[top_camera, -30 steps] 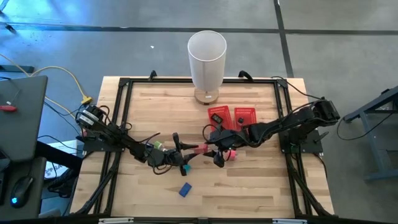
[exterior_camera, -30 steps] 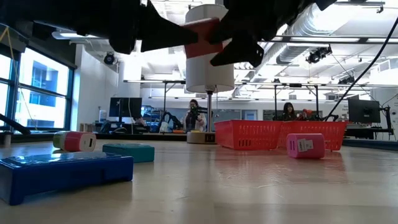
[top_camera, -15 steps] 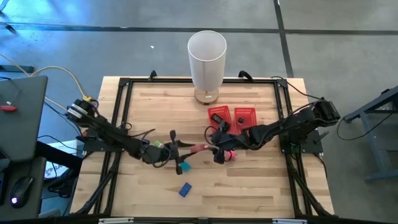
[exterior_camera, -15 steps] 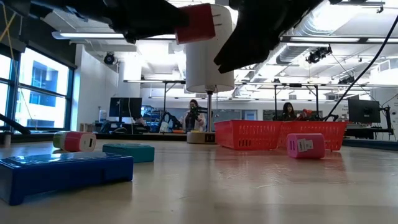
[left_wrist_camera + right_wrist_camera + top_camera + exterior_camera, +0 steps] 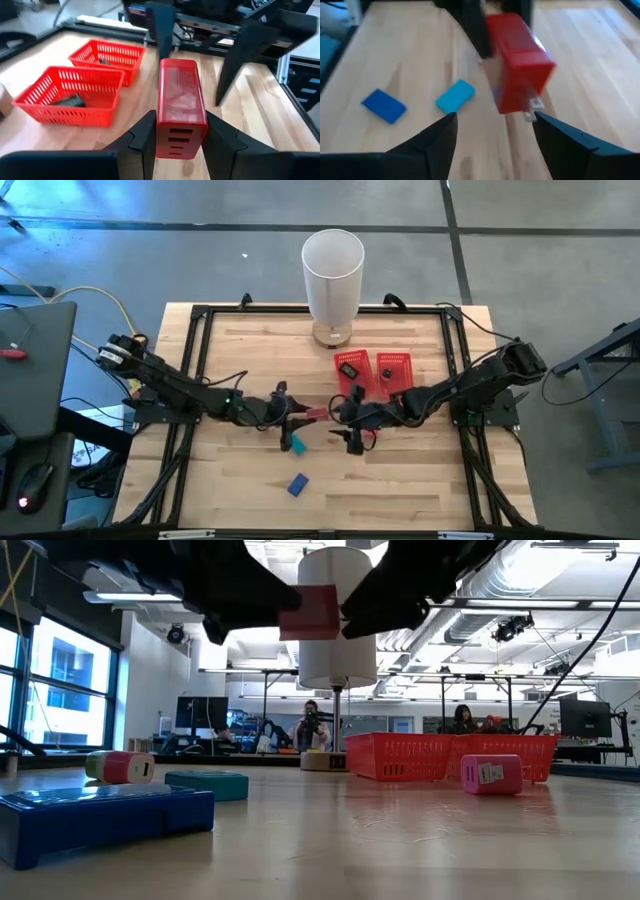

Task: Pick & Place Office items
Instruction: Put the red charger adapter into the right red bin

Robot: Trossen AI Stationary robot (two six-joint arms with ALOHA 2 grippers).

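- The left claw [image 5: 175, 145] is clenched on a red block [image 5: 176, 107], holding it by one end clear above the desk [image 5: 400, 470]; in the left wrist view its two fingers [image 5: 145, 132] press the block's sides; the block's far end points toward the right arm
- In the high view the red block [image 5: 312, 416] shows as a thin red sliver near the middle of the desk, between the two claws; in the low view it [image 5: 310, 612] hangs high above the wood, in front of the tall white cylinder [image 5: 338, 620]
- The right claw [image 5: 495, 130] stands released, its fingers [image 5: 437, 135] spread wide to either side of the block's near end [image 5: 520, 62] and not touching it; in the high view this claw [image 5: 350, 425] sits just right of the red sliver
- A teal piece [image 5: 297, 445] lies on the desk just below the left claw [image 5: 290, 420]; a blue piece [image 5: 298, 485] lies nearer the front edge, apart from it; both also show in the right wrist view, teal [image 5: 455, 96] and blue [image 5: 384, 106]
- A pink piece [image 5: 491, 774] stands on the desk in front of the red mesh trays [image 5: 400, 756]; a pink-and-green piece [image 5: 120, 767] lies at the far left in the low view
- Two red mesh trays stand side by side; each holds a small dark item [image 5: 75, 100]
- People sit at workstations in the room behind, small and far off
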